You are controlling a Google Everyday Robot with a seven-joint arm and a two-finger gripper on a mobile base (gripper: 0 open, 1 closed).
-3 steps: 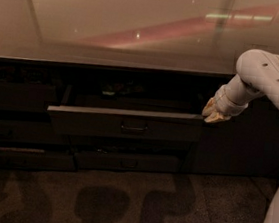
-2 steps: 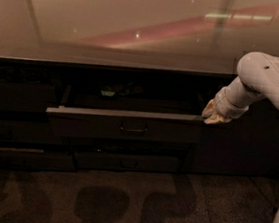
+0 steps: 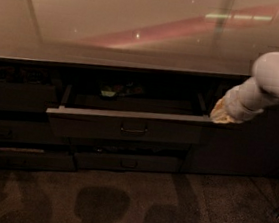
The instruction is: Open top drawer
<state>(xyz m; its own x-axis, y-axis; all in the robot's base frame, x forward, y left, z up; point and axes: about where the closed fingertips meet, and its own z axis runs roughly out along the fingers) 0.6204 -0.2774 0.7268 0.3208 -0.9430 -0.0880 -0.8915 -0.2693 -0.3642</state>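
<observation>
we log: top drawer point(image 3: 92, 124) dark grey, paler rim | gripper point(image 3: 222, 112) tan-yellow, under desk's front edge near its right end | arm point(image 3: 277, 74) white | desk point(image 3: 89, 22) glossy beige, pink streak | floor point(image 3: 133, 206) speckled brown

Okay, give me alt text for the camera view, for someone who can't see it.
The wide top drawer stands pulled partway out beneath a glossy countertop, its small loop handle at centre. The robot's gripper, on a white arm reaching in from the right, sits at the drawer's right front corner. A shallower drawer lies below it.
</observation>
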